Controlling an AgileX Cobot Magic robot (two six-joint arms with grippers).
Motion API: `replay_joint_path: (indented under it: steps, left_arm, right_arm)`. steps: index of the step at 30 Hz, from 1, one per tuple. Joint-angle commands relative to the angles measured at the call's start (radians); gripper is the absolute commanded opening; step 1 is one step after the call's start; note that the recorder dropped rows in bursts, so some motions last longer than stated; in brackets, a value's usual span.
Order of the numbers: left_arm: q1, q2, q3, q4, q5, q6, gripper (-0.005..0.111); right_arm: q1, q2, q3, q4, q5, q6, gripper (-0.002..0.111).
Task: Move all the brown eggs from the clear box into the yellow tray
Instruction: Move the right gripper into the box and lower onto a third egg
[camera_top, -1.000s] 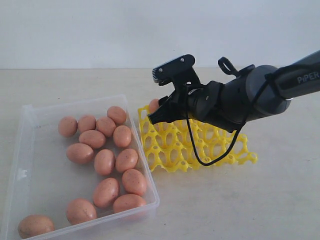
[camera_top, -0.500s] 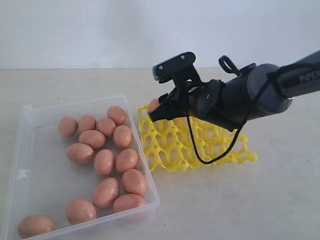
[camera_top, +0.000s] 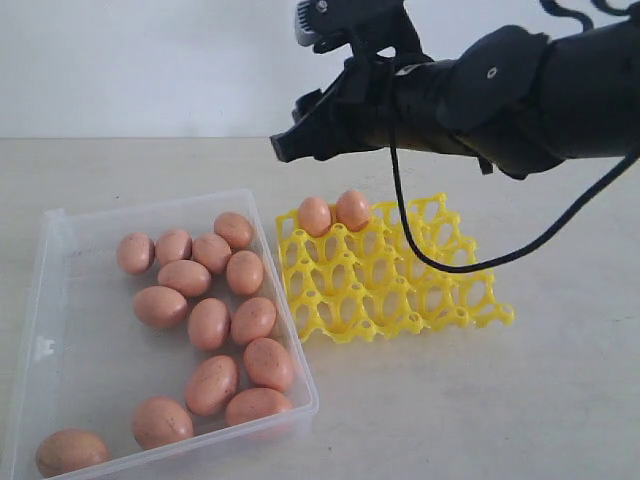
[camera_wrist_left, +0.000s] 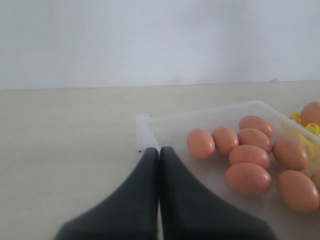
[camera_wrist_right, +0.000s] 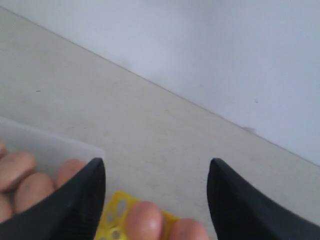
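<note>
Several brown eggs (camera_top: 208, 323) lie in the clear box (camera_top: 55, 330) on the left; the left wrist view shows some of these eggs (camera_wrist_left: 248, 178) too. Two more eggs (camera_top: 334, 213) sit side by side in the far-left cups of the yellow tray (camera_top: 400, 290). My right gripper (camera_top: 290, 143) hangs open and empty above those two eggs (camera_wrist_right: 142, 220), with its fingers (camera_wrist_right: 85, 195) well apart. My left gripper (camera_wrist_left: 159, 152) is shut and empty near the box's corner; the exterior view does not show it.
A pale tabletop (camera_top: 480, 400) carries the box and tray side by side. A plain white wall (camera_top: 150, 60) stands behind. The right arm (camera_top: 520, 90) and its black cable (camera_top: 480, 262) hang above the tray's far side.
My right gripper has lifted up from the tray's far-left corner. A second egg now shows beside the first one there.
</note>
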Motion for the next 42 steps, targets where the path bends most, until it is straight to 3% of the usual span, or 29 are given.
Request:
replay_joint_path:
  steps: [1, 5, 11, 18, 25, 30, 35, 38, 42]
  left_arm:
    - [-0.005, -0.003, -0.003, -0.005, -0.001, 0.001, -0.004]
    - [-0.005, -0.003, -0.003, -0.005, -0.001, 0.001, -0.004]
    - [-0.005, -0.003, -0.003, -0.005, -0.001, 0.001, -0.004]
    - [-0.005, -0.003, -0.003, -0.005, -0.001, 0.001, -0.004]
    - [-0.005, -0.003, -0.003, -0.005, -0.001, 0.001, -0.004]
    - [-0.005, -0.003, -0.003, -0.005, -0.001, 0.001, -0.004]
    - [-0.005, -0.003, -0.003, -0.005, -0.001, 0.001, -0.004]
    - [-0.005, -0.003, -0.003, -0.005, -0.001, 0.001, -0.004]
    - [-0.005, -0.003, -0.003, -0.005, -0.001, 0.001, -0.004]
  right_arm:
    - [0.074, -0.058, -0.003, -0.002, 0.19, -0.043, 0.058]
    - [0.164, -0.071, -0.019, -0.003, 0.338, -0.043, 0.051]
    - [0.224, -0.065, -0.024, -0.034, 0.374, -0.03, 0.0]
    - [0.232, -0.065, -0.024, -0.043, 0.312, -0.008, 0.0]
    - [0.23, -0.065, -0.024, -0.144, 0.371, 0.012, 0.0]
    - [0.228, -0.035, -0.05, -0.349, 0.416, 0.235, 0.0]
    - [0.232, 0.12, -0.264, -0.702, 0.731, 0.529, 0.0]
    - [0.25, 0.233, -0.431, -0.8, 0.907, 0.546, 0.0]
    - [0.274, 0.333, -0.604, -0.821, 0.987, 0.524, 0.001]
